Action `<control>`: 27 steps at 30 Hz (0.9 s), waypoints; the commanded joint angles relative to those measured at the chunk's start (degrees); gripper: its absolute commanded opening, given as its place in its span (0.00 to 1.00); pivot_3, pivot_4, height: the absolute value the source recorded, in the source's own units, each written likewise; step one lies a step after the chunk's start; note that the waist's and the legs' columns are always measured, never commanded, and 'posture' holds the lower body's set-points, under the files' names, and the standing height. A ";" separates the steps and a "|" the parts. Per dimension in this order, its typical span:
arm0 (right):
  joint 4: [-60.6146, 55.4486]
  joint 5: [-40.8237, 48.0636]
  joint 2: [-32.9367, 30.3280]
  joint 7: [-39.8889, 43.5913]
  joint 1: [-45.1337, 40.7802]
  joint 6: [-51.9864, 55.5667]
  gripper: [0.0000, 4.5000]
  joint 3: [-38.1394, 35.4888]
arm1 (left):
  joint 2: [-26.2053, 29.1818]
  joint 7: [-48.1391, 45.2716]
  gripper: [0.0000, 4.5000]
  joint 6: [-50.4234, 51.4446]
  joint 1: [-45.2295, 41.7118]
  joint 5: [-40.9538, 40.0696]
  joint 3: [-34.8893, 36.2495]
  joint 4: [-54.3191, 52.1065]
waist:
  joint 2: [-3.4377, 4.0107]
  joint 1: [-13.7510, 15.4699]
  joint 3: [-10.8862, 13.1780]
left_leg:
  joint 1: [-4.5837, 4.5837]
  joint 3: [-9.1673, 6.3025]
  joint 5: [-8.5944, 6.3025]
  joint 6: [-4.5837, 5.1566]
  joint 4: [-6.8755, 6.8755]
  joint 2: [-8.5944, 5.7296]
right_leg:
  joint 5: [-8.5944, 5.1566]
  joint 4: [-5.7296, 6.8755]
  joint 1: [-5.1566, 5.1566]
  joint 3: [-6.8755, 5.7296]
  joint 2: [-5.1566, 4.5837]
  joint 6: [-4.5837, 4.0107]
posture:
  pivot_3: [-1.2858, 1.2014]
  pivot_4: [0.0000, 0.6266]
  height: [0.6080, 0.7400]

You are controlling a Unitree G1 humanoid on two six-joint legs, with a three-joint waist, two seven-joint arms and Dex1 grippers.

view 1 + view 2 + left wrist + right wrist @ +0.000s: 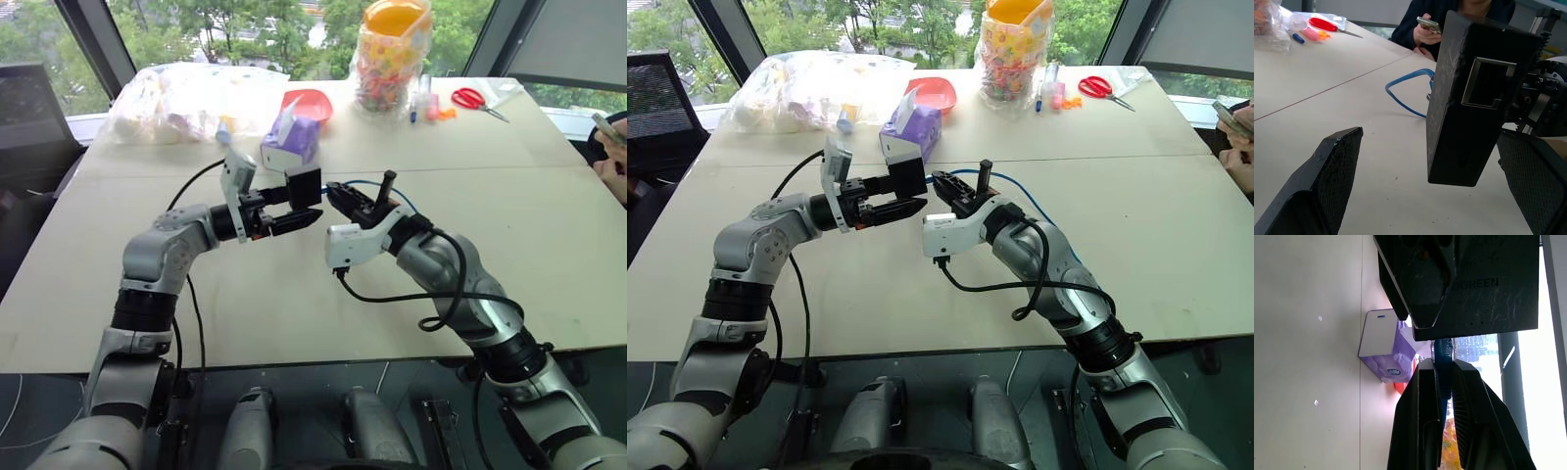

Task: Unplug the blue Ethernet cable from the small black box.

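Observation:
The small black box [305, 184] hangs in the air above the table [294, 313], one empty port facing the left wrist view [1484, 83]. My left gripper [284, 209] is open, its fingers [1327, 186] standing on either side of the box. A clear gap separates the box from one of them. My right gripper [1444, 377] is shut on the blue Ethernet cable [1444, 350] right where it enters the box [1488, 284]. From there the cable [1409, 75] trails back in a loop over the table.
A purple tissue box [291, 140], a red bowl [309, 103] and a filled plastic bag [186, 98] lie behind the grippers. A patterned orange bucket in clear plastic and red scissors [475, 98] sit at the far right. A person's hands [612, 157] hold a phone at the right edge.

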 commanded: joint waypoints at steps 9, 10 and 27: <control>-1.33 0.39 -1.44 1.63 0.25 -2.31 0.00 -0.85 | -0.77 1.07 0.23 0.27 0.98 -2.05 2.22 -4.22 | -0.01 0.18 0.01 | 0.00 0.00 0.00 0.00 0.01 0.00 | 0.00 0.00 0.02 0.00 -0.01 0.00 | 0.52 0.24 0.96; -1.37 0.44 -1.53 1.76 0.32 -2.27 0.00 -0.90 | -0.75 1.19 0.13 0.32 1.08 -2.18 2.27 -4.39 | -0.01 0.18 0.01 | 0.00 0.00 0.00 0.00 0.01 0.00 | 0.00 0.00 0.02 0.00 -0.01 0.00 | 0.52 0.24 0.96; -1.87 30.47 -6.67 29.01 -0.92 11.36 0.99 -9.33 | 4.06 -7.02 0.12 -3.26 1.68 -1.95 1.38 -4.34 | -0.03 0.36 0.02 | 0.02 -0.04 0.00 0.01 0.03 0.00 | 0.00 -0.03 0.12 -0.05 -0.02 0.00 | 0.52 0.24 0.96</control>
